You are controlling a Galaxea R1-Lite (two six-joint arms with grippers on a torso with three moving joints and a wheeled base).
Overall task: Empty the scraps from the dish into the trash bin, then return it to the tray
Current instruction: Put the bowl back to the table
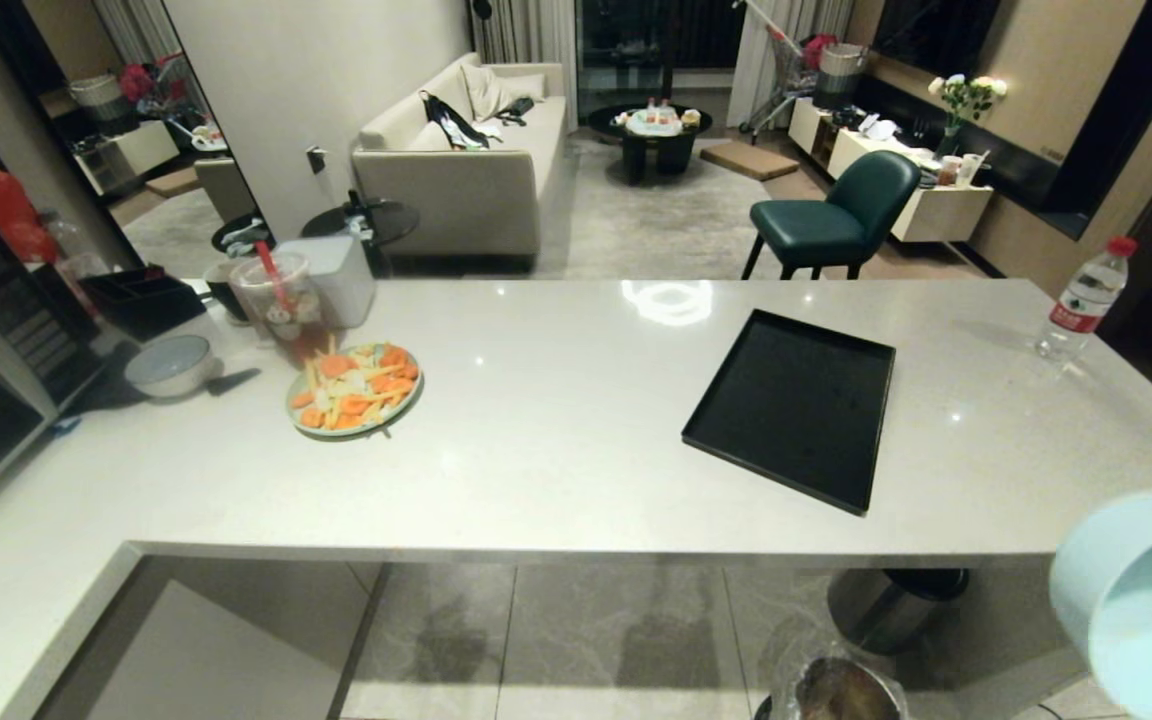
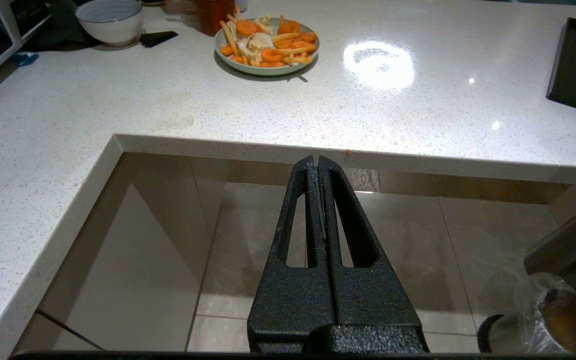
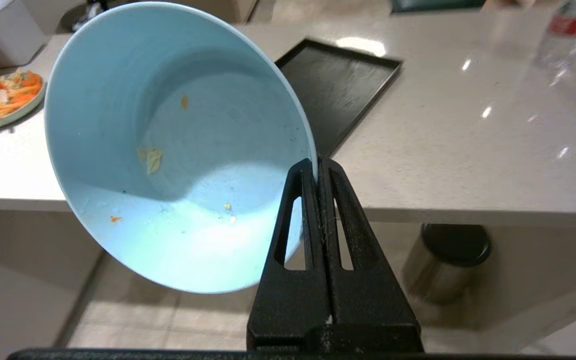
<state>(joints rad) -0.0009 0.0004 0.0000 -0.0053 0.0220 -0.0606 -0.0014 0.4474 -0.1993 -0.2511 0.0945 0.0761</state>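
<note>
A long pale stone counter [image 1: 556,440] spans the scene. On its right half lies the black tray [image 1: 791,405], bare and flat. Farther left sit a green plate [image 1: 354,390] heaped with orange and yellow sticks and, beyond it, a grey-white bowl [image 1: 169,364]. On the floor near the robot, below the counter's near edge, stands the steel trash bin [image 1: 841,690] with its clear liner; a second steel bin with a black lid [image 1: 891,600] stands just behind it, under the counter.

At the near right, off the counter and in the air, the light-blue dish [image 3: 168,150] is tipped on its side — the right gripper [image 3: 316,165] is pinched tight on its rim. Only a few small crumbs of scraps [image 3: 152,159] cling inside.

The left gripper [image 2: 316,161] hangs before the counter's near edge, fingers pressed together, holding nothing.
</note>
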